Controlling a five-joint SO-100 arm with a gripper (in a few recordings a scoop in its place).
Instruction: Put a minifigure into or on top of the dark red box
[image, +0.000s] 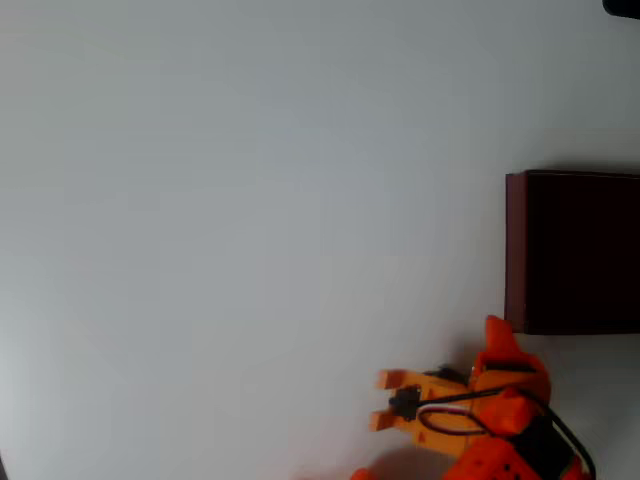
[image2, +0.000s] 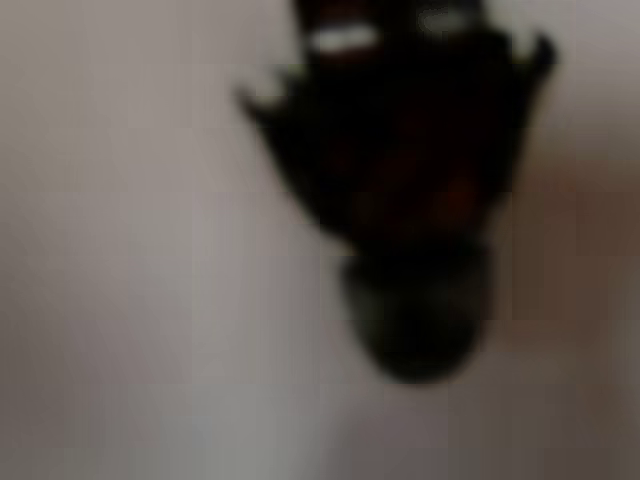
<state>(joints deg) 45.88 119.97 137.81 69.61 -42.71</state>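
Showing orange printed arm (image: 500, 410), black motor block, black and white cables looping over orange gripper (image: 383, 400).

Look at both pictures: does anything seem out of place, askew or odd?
Nothing looks spilled or damaged. The dark red box sits square at the overhead view's right edge, with the orange gripper just below it. One oddity: a blurred dark shape, possibly the minifigure, looms close in the wrist view.

Matt surfaces, plastic hand

The worktop (image: 250, 200) looks smooth and matt white; the box (image: 516, 250) matt; the orange hand (image: 385, 398) plastic.
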